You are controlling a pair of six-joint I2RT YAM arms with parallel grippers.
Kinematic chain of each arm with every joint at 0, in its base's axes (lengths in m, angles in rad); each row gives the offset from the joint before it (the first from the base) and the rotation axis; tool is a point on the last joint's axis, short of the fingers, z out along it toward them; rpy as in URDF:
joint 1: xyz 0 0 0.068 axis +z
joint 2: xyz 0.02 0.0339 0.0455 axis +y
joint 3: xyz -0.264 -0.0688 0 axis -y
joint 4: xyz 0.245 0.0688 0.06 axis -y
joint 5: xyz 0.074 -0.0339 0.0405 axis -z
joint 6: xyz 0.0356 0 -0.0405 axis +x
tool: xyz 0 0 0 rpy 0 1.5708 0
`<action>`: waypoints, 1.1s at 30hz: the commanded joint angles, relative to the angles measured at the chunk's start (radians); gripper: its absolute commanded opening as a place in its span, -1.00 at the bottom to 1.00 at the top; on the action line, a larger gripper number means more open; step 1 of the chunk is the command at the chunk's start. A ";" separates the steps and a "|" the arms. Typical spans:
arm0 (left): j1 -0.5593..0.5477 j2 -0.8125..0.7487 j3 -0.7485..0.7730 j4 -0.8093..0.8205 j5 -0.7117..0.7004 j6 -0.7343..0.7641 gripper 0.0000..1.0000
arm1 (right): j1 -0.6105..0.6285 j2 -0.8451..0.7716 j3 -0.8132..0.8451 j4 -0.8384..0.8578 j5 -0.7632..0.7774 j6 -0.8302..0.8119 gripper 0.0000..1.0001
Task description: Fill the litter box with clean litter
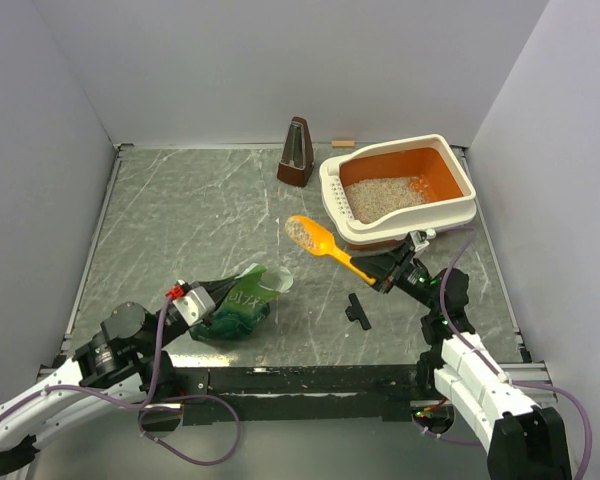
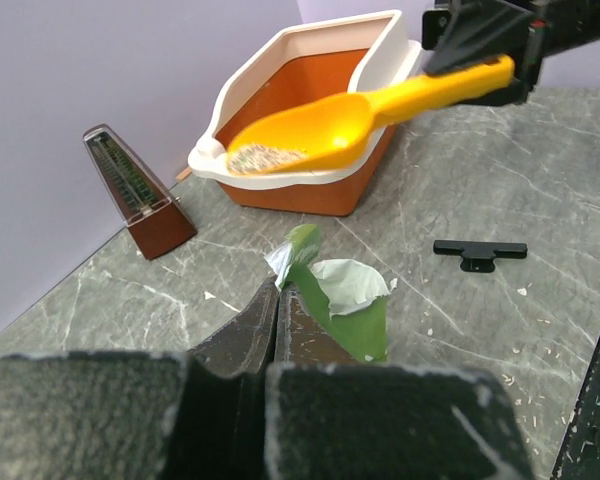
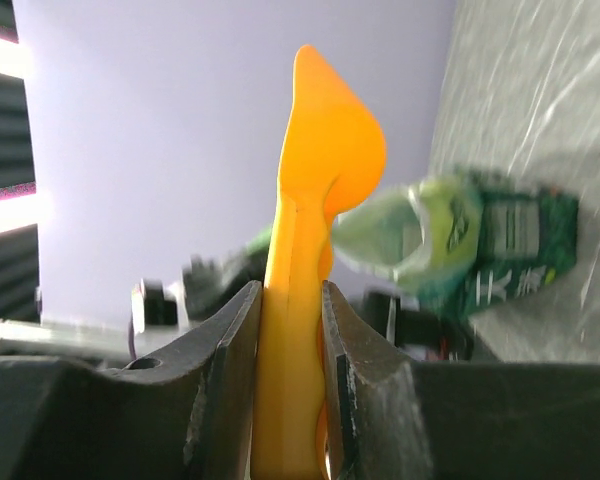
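Observation:
The litter box (image 1: 465, 172), cream outside and orange inside, stands at the far right with a layer of clean litter (image 1: 383, 194) in it. My right gripper (image 1: 382, 276) is shut on the handle of an orange scoop (image 1: 322, 243). The scoop hangs level in the air left of the box with some litter (image 2: 265, 157) in its bowl. In the right wrist view the handle (image 3: 298, 260) fills the gap between the fingers. My left gripper (image 2: 278, 286) is shut on the torn top edge of the green bag (image 1: 242, 305), which is held upright.
A brown metronome (image 1: 297, 152) stands at the back, left of the box, with a small wooden block (image 1: 342, 143) by the wall. A small black part (image 1: 357, 311) lies on the table near the right arm. Walls close in three sides.

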 commanded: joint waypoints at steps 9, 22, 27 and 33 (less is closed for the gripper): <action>0.016 -0.062 -0.038 0.082 0.094 -0.045 -0.99 | -0.077 0.119 0.136 0.024 0.337 0.026 -1.00; 0.016 -0.080 -0.037 0.079 0.080 -0.053 -0.99 | -0.223 0.081 0.459 -0.666 0.614 -0.452 -1.00; 0.016 -0.077 -0.035 0.080 0.080 -0.054 -0.99 | -0.224 0.151 0.646 -0.910 0.705 -0.694 -1.00; 0.016 -0.073 -0.032 0.074 0.074 -0.057 -0.99 | -0.206 0.312 0.856 -1.076 0.719 -0.957 -1.00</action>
